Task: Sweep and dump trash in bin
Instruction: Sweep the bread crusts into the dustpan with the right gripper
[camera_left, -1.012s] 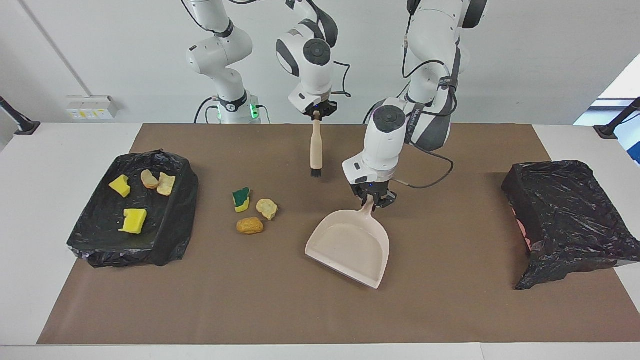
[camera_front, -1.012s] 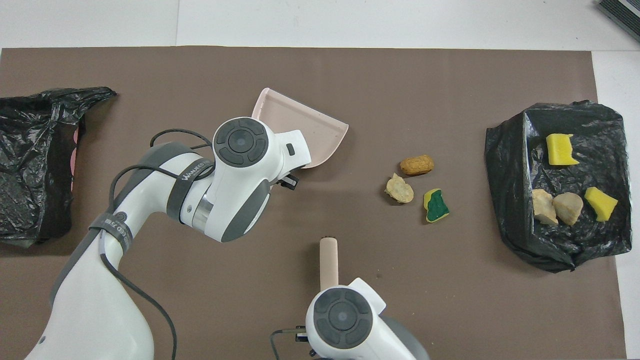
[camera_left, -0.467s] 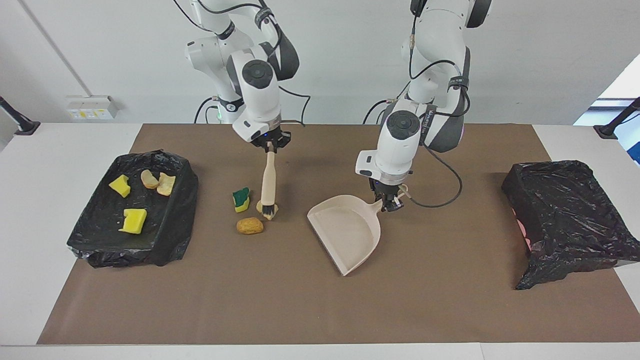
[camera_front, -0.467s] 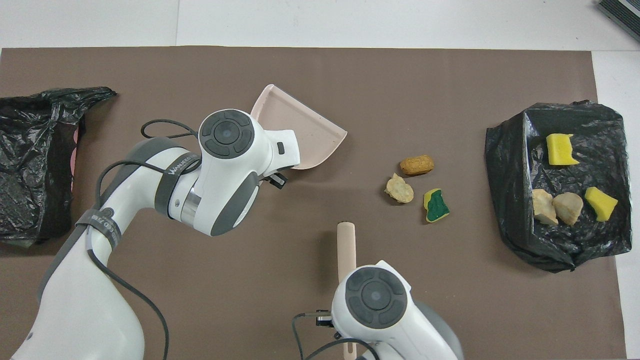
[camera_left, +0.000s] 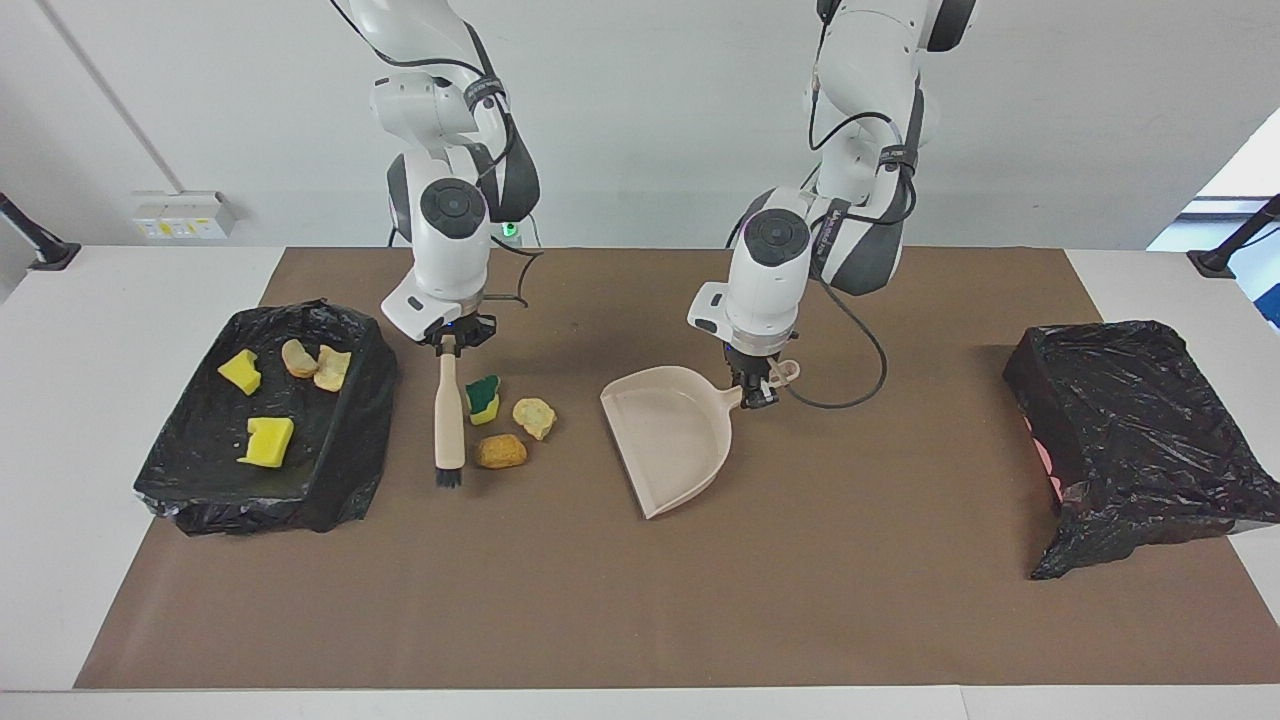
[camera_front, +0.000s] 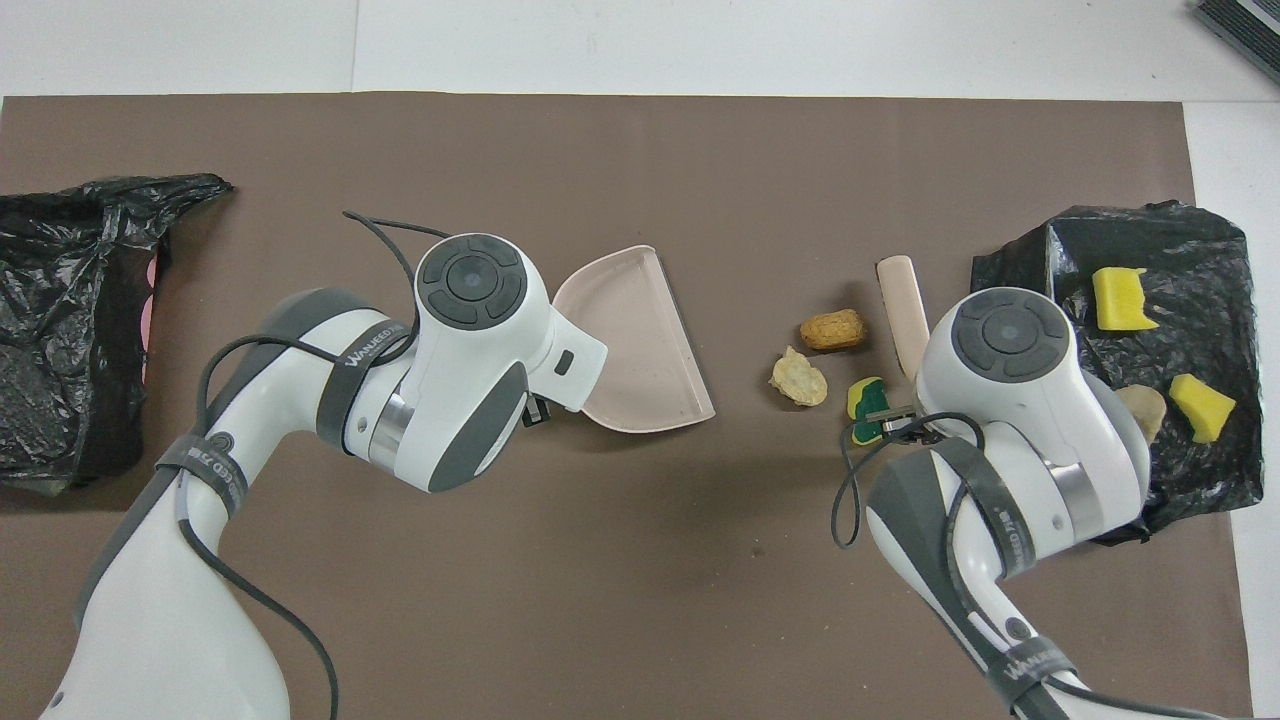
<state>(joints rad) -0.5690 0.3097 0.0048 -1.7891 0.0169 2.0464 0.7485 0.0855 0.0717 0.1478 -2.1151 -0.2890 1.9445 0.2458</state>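
Observation:
Three trash pieces lie on the brown mat: a green-faced sponge (camera_left: 484, 397) (camera_front: 865, 398), a tan lump (camera_left: 534, 416) (camera_front: 798, 378) and an orange-brown lump (camera_left: 500, 452) (camera_front: 833, 329). My right gripper (camera_left: 448, 340) is shut on the beige brush (camera_left: 449, 410) (camera_front: 903, 310). The brush hangs bristles-down between these pieces and the black-lined bin (camera_left: 345, 470) (camera_front: 1015, 290). Two yellow sponge bits (camera_left: 267, 441) and two tan lumps (camera_left: 298, 357) lie in the bin. My left gripper (camera_left: 757, 387) is shut on the handle of the beige dustpan (camera_left: 668, 440) (camera_front: 640, 350). Its mouth faces the three pieces.
A second box draped in a black bag (camera_left: 1140, 430) (camera_front: 70, 320) stands at the left arm's end of the table. The brown mat (camera_left: 600, 620) covers most of the white table.
My right gripper has carried the brush toward the bin, past the three pieces. My left gripper has turned the dustpan's mouth toward the pieces and moved it closer to them.

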